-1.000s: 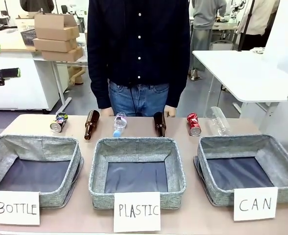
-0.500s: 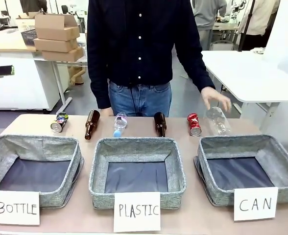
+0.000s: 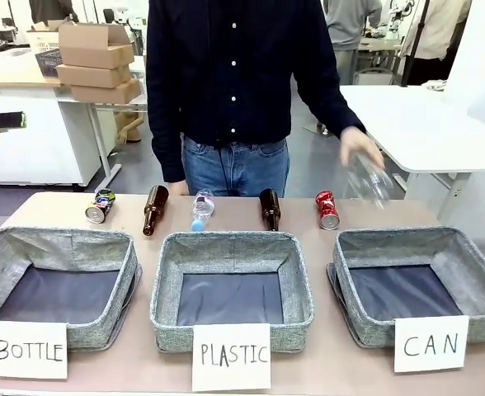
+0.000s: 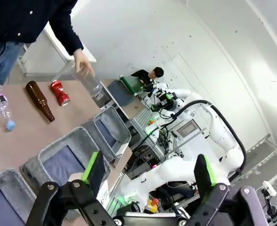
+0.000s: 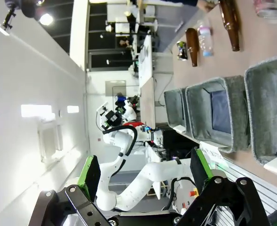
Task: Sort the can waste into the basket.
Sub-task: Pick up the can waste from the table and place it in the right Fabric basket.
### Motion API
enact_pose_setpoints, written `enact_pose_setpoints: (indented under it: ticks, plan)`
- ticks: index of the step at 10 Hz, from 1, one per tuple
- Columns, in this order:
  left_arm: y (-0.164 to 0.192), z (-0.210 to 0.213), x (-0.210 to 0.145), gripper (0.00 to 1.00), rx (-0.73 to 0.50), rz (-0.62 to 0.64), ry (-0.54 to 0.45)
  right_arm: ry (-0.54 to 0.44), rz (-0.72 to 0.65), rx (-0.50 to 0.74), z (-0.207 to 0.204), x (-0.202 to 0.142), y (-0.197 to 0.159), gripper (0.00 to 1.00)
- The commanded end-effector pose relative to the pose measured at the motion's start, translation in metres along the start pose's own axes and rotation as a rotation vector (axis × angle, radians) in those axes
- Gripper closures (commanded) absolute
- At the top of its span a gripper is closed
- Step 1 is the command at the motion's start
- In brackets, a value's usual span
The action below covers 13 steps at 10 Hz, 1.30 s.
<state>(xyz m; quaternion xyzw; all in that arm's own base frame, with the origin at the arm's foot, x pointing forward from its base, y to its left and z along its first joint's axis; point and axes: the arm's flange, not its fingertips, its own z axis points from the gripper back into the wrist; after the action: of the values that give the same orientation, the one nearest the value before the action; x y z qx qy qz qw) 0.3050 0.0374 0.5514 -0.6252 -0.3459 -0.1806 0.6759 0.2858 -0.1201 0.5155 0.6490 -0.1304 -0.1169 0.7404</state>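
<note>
Red can (image 3: 327, 209) lies outside the CAN basket (image 3: 399, 236), at its eleven o'clock. Dark blue can (image 3: 100, 206) lies well apart, at nine o'clock from the red one. Left gripper (image 4: 149, 167) and right gripper (image 5: 144, 170) both stand with jaws apart, holding nothing.

Bright, even indoor light, soft shadows; person's hand (image 3: 360, 148) motion-blurred; wrist views w/ fisheye warp.

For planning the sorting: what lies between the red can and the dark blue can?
Front view: from the dark blue can to the red can lie a brown bottle, a clear plastic bottle, and a second brown bottle.
</note>
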Motion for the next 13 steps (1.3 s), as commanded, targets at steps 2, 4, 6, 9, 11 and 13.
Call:
enact_pose_setpoints:
  ticks: [2,4,6,9,11,13]
  plan:
    - [0.000,-0.002,0.002,0.00,-0.025,-0.029,-0.014,0.002,0.029,0.013,0.000,0.004,0.001,0.00]
    - [0.014,-0.013,0.022,0.00,0.088,0.023,0.054,0.002,0.029,0.013,0.000,0.004,0.001,0.00]
    - [0.055,-0.033,0.064,0.00,0.328,0.051,0.162,0.002,0.029,0.013,0.000,0.004,0.001,0.00]
    - [0.151,-0.055,0.107,0.00,0.779,0.066,0.396,0.002,0.029,0.013,0.000,0.004,0.001,0.00]
    - [0.214,-0.072,0.126,0.00,0.926,0.037,0.500,0.002,0.029,0.013,0.000,0.004,0.001,0.00]
    - [0.271,-0.093,0.132,0.00,1.019,-0.029,0.607,0.002,0.029,0.013,0.000,0.004,0.001,0.00]
